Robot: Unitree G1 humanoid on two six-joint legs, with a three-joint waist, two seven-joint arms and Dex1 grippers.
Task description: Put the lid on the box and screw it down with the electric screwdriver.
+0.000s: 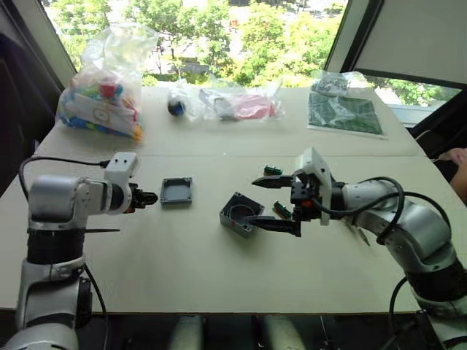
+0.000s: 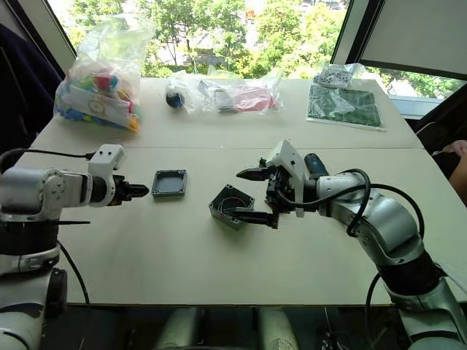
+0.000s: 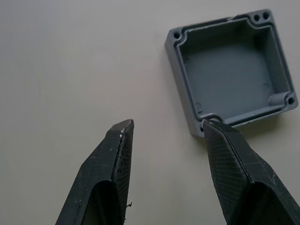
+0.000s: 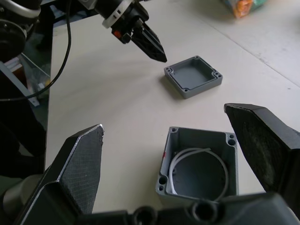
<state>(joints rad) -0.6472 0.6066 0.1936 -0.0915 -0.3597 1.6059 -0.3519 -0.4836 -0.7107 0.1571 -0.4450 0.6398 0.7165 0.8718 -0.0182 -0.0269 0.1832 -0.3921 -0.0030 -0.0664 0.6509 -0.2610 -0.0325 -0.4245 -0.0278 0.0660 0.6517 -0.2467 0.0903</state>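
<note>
A: Right wrist view reveals a white ring inside the box, mouth up on the desk.

B: Right hand spread wide around it; left hand open, fingertips just short of the upturned lid.

Silver-grey cylindrical arm segments with black joint bands; black cables loop along both. White wrist housings. Left end effector and right end effector: black, textured tapered fingers.
</note>
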